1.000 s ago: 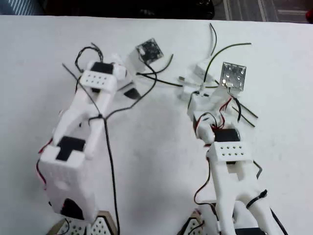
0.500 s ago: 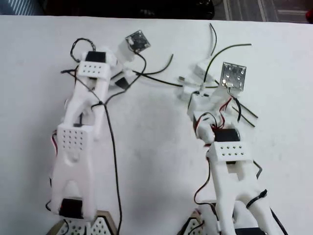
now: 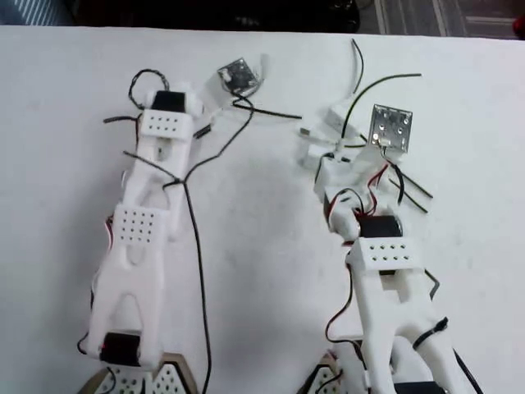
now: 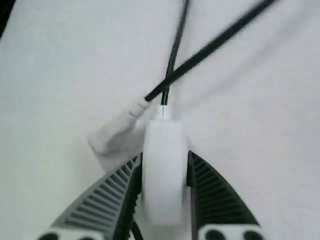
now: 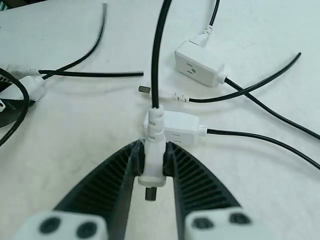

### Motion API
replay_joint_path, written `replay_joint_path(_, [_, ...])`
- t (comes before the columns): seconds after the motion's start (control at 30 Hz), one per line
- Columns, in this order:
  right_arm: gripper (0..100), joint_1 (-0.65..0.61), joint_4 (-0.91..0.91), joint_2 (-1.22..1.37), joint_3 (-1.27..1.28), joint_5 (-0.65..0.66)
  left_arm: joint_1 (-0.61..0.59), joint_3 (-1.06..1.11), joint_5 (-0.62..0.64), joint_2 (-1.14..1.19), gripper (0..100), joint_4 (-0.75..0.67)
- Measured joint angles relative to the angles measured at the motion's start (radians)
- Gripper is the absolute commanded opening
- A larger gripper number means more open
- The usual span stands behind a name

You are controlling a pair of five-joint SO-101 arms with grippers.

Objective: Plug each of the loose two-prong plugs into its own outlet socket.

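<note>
as right gripper (image 5: 153, 146) stays clenched on plug (image 5: 152, 167), left gripper (image 4: 165, 158) carries white socket (image 4: 162, 175) farther out

Setting: robotics lab or workshop bench. Evidence: plain white table (image 3: 271, 254) used as the work surface; left arm (image 3: 139, 238) and right arm (image 3: 385, 275) of white printed parts, side by side, with exposed red and black wiring (image 3: 194, 246); short loose black cables (image 3: 385, 78) strewn over the top; dark room (image 3: 205, 11) past the far edge, ribbed grey panel (image 3: 418, 15) at one corner.
</note>
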Motion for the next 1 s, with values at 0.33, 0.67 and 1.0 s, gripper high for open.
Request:
replay_joint_path(0.33, [1.8,0.002,0.0,0.0,0.0,0.0,0.097,-0.276,0.0,0.006,4,0.414])
replay_joint_path(0.67, [1.8,0.002,0.0,0.0,0.0,0.0,0.14,-0.282,0.133,-0.1,4,0.485])
replay_joint_path(1.0, [1.8,0.002,0.0,0.0,0.0,0.0,0.161,0.081,0.195,-0.46,4,0.485])
